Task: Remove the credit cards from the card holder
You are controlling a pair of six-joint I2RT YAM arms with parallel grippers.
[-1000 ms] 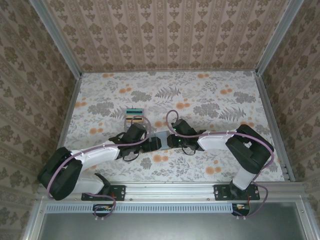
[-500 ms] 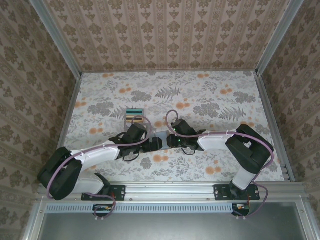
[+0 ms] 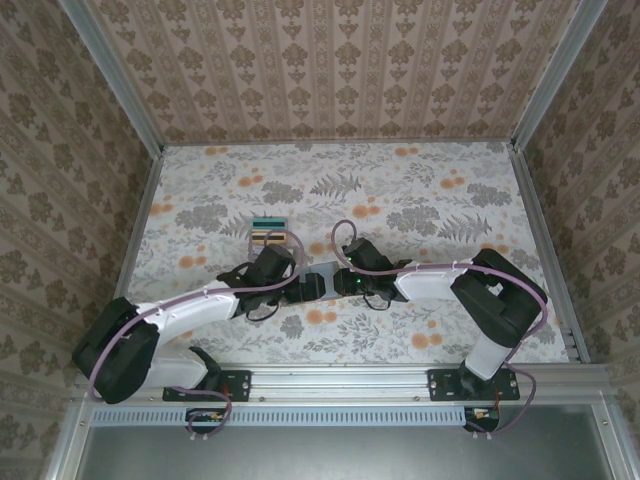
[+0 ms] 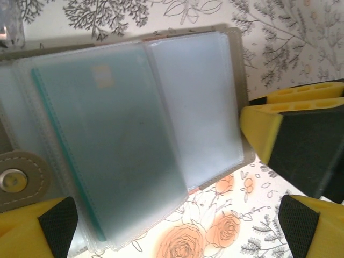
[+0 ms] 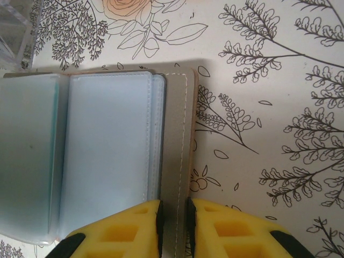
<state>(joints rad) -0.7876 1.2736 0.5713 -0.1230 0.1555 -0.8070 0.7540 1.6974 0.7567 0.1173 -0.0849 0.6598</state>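
Note:
The card holder (image 4: 236,59) lies open on the flowered table, its pale clear sleeves fanned out and a snap tab (image 4: 13,180) at its left end. A teal credit card (image 4: 107,140) sits inside one sleeve. My left gripper (image 4: 177,236) is open, and its yellow fingers (image 4: 37,228) straddle the near edge of the sleeves without touching them. My right gripper (image 5: 174,215) is shut on the taupe cover edge of the card holder (image 5: 180,134). In the top view both grippers meet at the card holder (image 3: 322,272) in the middle of the table.
A striped stack of coloured cards (image 3: 268,232) lies just behind the left gripper. A clear plastic piece (image 5: 11,32) shows beyond the holder. The right gripper's yellow finger (image 4: 290,129) sits at the holder's right edge. Patterned walls enclose the table (image 3: 450,190).
The left gripper's jaws have opened a little wider. Both arms and the card holder have stayed almost where they were.

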